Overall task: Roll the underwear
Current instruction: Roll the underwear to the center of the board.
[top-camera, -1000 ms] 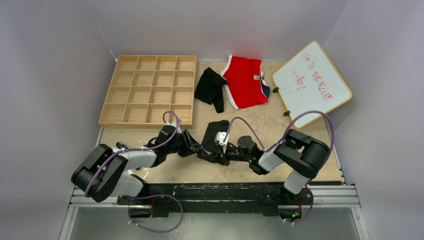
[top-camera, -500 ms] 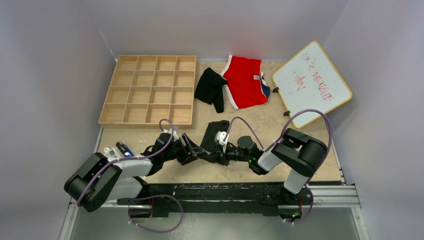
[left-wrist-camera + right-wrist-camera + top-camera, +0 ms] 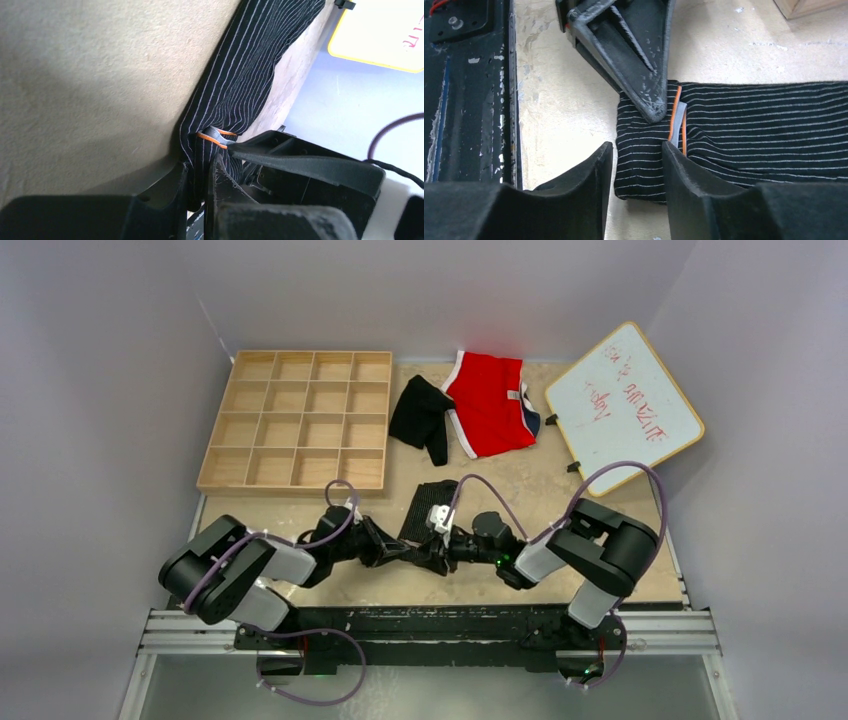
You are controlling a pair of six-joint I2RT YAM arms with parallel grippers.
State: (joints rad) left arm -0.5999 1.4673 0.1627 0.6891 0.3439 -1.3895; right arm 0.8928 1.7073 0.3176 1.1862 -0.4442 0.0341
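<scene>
**Both grippers on the near end of the striped underwear**

- Left gripper (image 3: 197,172): jaws clamped on a pinch of the striped underwear (image 3: 422,502) (black soft fabric, fine white lines). The fabric is drawn up into the narrow gap, just beside the orange seam (image 3: 672,112).
- Right gripper (image 3: 638,146): jaws apart, straddling the folded end of the same piece. The fabric lies flat between the fingers; can't tell if they touch it. The left gripper's tip sits on the fabric at 12 o'clock of that gap.
- Top view: the grippers meet tip to tip at 6 o'clock on the beige table (image 3: 520,490). The striped underwear runs from them toward 12 o'clock.
- Plain black underwear (image 3: 420,418) (soft, crumpled): at 12 o'clock of the striped one and apart from it. It touches the red briefs with white trim (image 3: 490,405) at its 3 o'clock.
- Wooden grid tray (image 3: 290,420): at 10 o'clock.
- Yellow-framed whiteboard with red writing (image 3: 622,405): at 2 o'clock.
</scene>
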